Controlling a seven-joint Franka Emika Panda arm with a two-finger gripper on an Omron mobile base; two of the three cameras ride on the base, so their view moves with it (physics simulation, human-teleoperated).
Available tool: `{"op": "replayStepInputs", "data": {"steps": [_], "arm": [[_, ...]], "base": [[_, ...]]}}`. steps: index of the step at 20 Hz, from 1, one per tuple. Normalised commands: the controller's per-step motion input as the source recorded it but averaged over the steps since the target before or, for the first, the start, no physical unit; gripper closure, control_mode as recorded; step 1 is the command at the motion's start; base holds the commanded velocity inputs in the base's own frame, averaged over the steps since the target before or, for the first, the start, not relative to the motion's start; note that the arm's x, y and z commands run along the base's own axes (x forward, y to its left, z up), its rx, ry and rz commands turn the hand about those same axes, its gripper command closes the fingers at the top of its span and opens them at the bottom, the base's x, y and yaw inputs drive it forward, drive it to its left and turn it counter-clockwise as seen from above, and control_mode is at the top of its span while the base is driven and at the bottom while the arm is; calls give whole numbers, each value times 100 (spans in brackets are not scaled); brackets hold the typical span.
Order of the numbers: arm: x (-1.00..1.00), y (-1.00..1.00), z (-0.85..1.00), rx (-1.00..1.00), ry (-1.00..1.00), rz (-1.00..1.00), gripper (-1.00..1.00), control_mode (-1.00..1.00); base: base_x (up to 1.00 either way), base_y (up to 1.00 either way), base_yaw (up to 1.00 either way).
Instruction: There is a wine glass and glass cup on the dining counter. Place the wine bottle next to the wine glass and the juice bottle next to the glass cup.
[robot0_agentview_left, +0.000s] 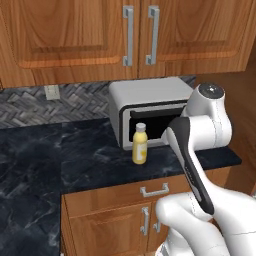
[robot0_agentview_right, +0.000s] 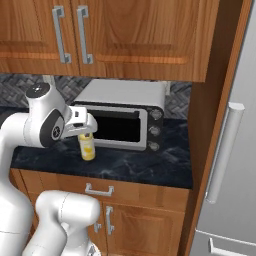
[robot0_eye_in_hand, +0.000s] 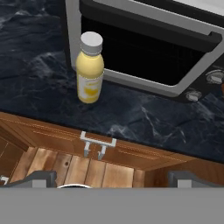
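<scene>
standing upright on the dark marbled counter (robot0_agentview_left: 75, 160), the juice bottle (robot0_agentview_left: 140, 145) sits just in front of the toaster oven (robot0_agentview_left: 150, 112), near the left end of its glass door. in the right base view the same bottle (robot0_agentview_right: 87, 146) is partly covered by the robot's hand, which hangs just above and in front of its cap. the pincer (robot0_eye_in_hand: 113, 181) is spread wide, holding nothing; its two dark tips show at the bottom of the hand view, still out over the cabinet front and drawer handle (robot0_eye_in_hand: 98, 144), short of the bottle (robot0_eye_in_hand: 89, 70).

my read is that the reach for the bottle is only beginning, so nothing of the task is done yet. the wine bottle, the glasses and the dining counter can't be placed from here.

risks from this point:
- the bottle stands close to the oven door, so a finger passing behind it could strike the door or its frame and stop the approach.
- coming in low and forward, a fingertip may hit the counter edge before it clears the top.
- the bottle is light-looking plastic and narrow; a nudge from one finger before the other arrives could tip it or slide it against the oven.
- closing on the white cap rather than the body may give a weak hold that slips during the carry.
</scene>
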Motion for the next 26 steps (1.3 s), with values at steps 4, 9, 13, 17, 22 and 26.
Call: {"op": "replayStepInputs", "data": {"steps": [4, 9, 13, 17, 22, 26], "arm": [[0, 0, 0, 0, 0, 0, -100, 100], [0, 0, 0, 0, 0, 0, -100, 100], [0, 0, 0, 0, 0, 0, -100, 100], [0, 0, 0, 0, 0, 0, -100, 100], [-9, -1, 2, 3, -10, 10, -100, -100], [-10, -1, 6, 12, -6, 30, -100, -100]], "base": [[0, 0, 0], [0, 0, 0], [0, 0, 0], [0, 2, 0], [0, 0, 0], [0, 0, 0]]}}
